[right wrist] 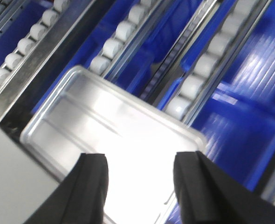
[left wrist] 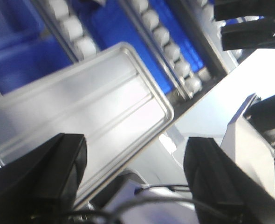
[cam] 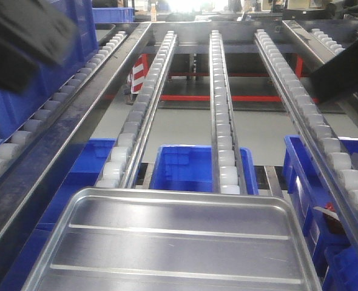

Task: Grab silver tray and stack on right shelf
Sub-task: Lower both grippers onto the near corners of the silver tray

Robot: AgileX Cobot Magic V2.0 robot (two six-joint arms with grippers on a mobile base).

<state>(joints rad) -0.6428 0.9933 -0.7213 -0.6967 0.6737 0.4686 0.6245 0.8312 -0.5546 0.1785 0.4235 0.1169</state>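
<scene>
L gripper (left wrist: 133,182) is hanging wide open, its black fingers (left wrist: 49,172) spreading well apart w/ nothing between them. One rounded corner of the silver tray (cam: 179,242) is showing just ahead of it. R gripper (right wrist: 140,186) is also gaping open, fingers (right wrist: 93,186) straddling the view over the tray's bright floor and gripping nothing. Can't tell if either tip is touching metal.

Tray is lying flat, open side up, at the near end of the right shelf (cam: 218,91), w/ both ridges running across its floor. Its far rim is sitting right at the front ends of two roller rows. Blue bins (cam: 191,165) are sitting on the level below, visible btwn the rows. In front view both arms are showing only as dark blurs at upper L and R, well apart from the tray.
</scene>
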